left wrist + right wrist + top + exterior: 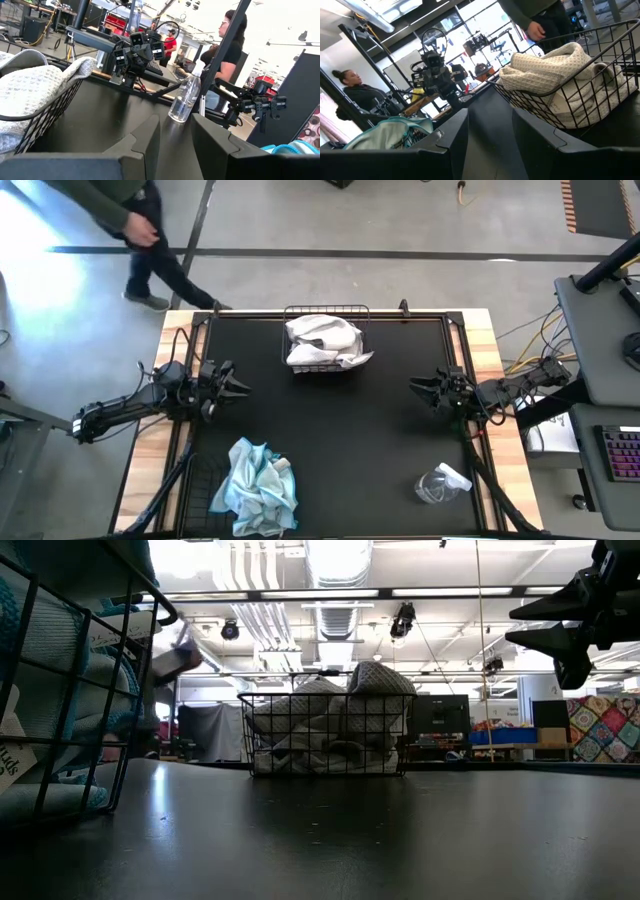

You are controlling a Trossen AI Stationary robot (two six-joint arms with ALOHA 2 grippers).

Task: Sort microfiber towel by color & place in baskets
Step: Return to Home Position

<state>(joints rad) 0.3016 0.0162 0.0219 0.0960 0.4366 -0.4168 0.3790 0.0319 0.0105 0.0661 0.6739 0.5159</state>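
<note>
Black matting (330,442) is covering the wooden counter (485,350), and both arms are hovering low over it at opposite sides. At the far left, beyond the counter's edge, a person (130,220) is walking across the floor.

The left claw (238,385) is hanging just inside the left edge of the matting, its fingers standing apart and gripping nothing. A little to its right, at the near edge, the heap of light blue microfiber towels (258,485) is sitting in the near black wire-mesh basket (203,500) and spilling over its low sides. At the middle of the far edge, the white waffle-weave microfiber towels (322,342) are lying piled in the far black wire-mesh basket (326,309), mounded above the rim.

Further right, the right claw (415,390) is facing inward from the right edge, also parted and empty, well apart from both baskets. Near the right front corner a small clear plastic bottle (438,484) is standing upright on the matting.

Judging by this layout, the sorting is looking finished: each colour is in its own basket and no towel is showing loose. The step in hand is reading as the return to rest, so the next move is calling for no grasp, only each arm folding to its own side without snagging a wire rim.
</note>
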